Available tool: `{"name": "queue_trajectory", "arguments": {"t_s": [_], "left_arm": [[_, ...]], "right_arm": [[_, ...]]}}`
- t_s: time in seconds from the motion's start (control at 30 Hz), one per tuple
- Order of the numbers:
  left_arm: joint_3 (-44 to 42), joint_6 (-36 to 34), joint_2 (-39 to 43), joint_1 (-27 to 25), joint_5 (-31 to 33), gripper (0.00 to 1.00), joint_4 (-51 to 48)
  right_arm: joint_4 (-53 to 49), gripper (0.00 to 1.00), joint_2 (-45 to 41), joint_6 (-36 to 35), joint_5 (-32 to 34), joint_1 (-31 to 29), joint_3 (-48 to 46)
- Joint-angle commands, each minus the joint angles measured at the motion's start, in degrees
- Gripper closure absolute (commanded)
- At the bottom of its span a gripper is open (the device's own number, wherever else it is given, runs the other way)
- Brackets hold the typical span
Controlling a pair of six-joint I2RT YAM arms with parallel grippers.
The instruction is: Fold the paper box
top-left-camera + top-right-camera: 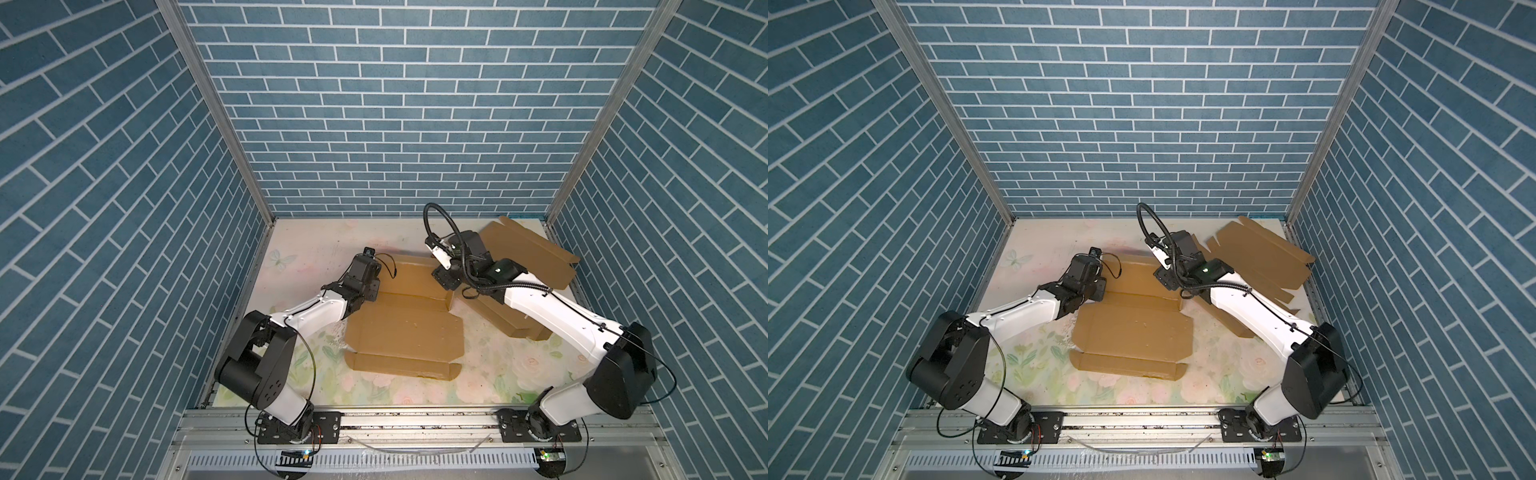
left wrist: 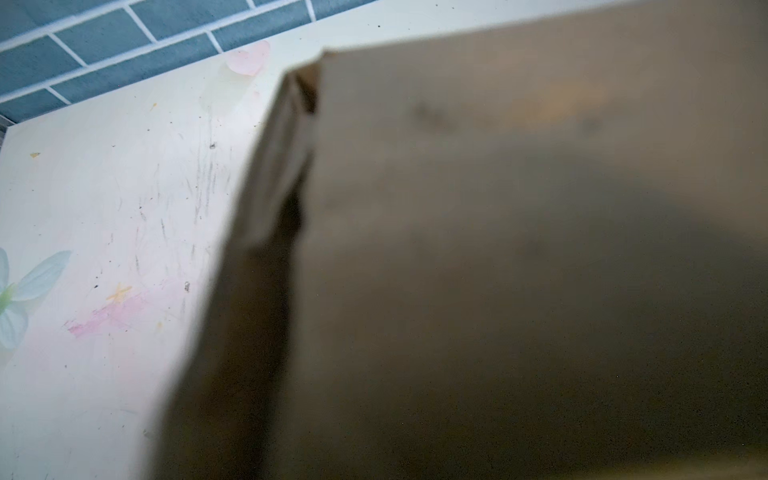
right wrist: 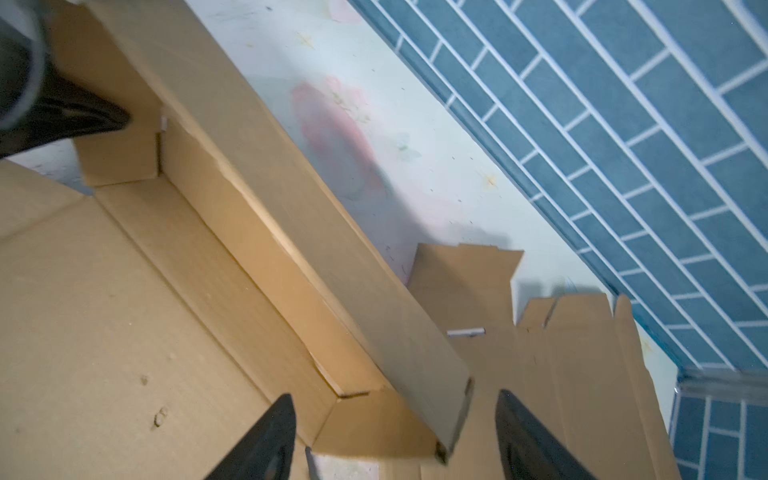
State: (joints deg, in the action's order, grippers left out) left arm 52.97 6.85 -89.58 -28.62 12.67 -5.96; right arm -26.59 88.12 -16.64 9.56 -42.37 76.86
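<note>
The paper box (image 1: 407, 332) (image 1: 1133, 332) is a brown cardboard blank lying mid-table, with its far wall folded up. My left gripper (image 1: 372, 291) (image 1: 1096, 289) is at the box's far-left corner. Cardboard (image 2: 498, 249) fills the left wrist view and hides the jaws, which are shut. In the right wrist view a dark fingertip (image 3: 83, 118) of the left gripper touches the corner flap. My right gripper (image 3: 395, 436) (image 1: 446, 278) is open at the far-right corner. The raised wall's end (image 3: 440, 399) stands between its fingers, touching neither.
More flat cardboard blanks (image 1: 528, 253) (image 1: 1258, 257) (image 3: 582, 353) lie at the back right, partly under my right arm. Blue brick walls (image 1: 395, 124) close in the floral table (image 1: 316, 249) on three sides.
</note>
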Motion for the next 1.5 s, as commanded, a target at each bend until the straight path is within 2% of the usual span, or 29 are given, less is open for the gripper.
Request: {"name": "queue_trajectory", "arguments": {"t_s": [0.0, 0.2, 0.37, 0.53, 0.63, 0.7, 0.83, 1.03, 1.23, 1.47], "left_arm": [[3.63, -2.72, -0.22, 0.06, -3.96, 1.0, -9.43], [7.06, -4.34, -0.59, 0.05, -6.86, 1.0, -14.72], [7.85, -4.44, -1.17, 0.04, -7.74, 1.0, -15.49], [8.78, -4.96, -2.37, 0.03, -8.26, 0.99, -15.64], [10.63, -5.74, -3.87, 0.06, -8.45, 0.95, -16.74], [12.3, -6.27, -4.74, 0.06, -8.45, 0.91, -17.78], [15.58, -6.84, -5.16, 0.15, -9.63, 0.77, -19.65], [20.14, -8.56, -2.94, 0.15, -12.13, 0.56, -24.68], [22.57, -9.81, 2.25, 0.23, -11.78, 0.49, -28.39], [22.95, -7.37, 10.27, 1.92, -9.12, 0.47, -29.65]], "right_arm": [[-9.43, 0.24, 5.13, -5.42, -5.34, -1.35, 7.05], [-8.08, 0.25, 11.47, -6.21, -7.22, -1.49, 11.39], [-5.24, 0.32, 16.47, -5.74, -7.43, -1.07, 12.91], [-0.57, 0.47, 18.58, -3.33, -7.53, -0.23, 10.91], [2.32, 0.61, 18.52, 0.2, -8.01, 0.42, 9.3], [3.37, 0.68, 18.74, 2.35, -8.42, 0.93, 8.63], [5.09, 0.76, 20.14, 5.73, -9.04, 2.42, 7.58], [5.31, 0.8, 22.9, 10.86, -10.25, 5.24, 7.78], [4.43, 0.8, 24.82, 22.0, -9.99, 6.52, 7.79], [5.88, 0.79, 23.51, 47.28, -4.95, 6.5, 3.97]]}}
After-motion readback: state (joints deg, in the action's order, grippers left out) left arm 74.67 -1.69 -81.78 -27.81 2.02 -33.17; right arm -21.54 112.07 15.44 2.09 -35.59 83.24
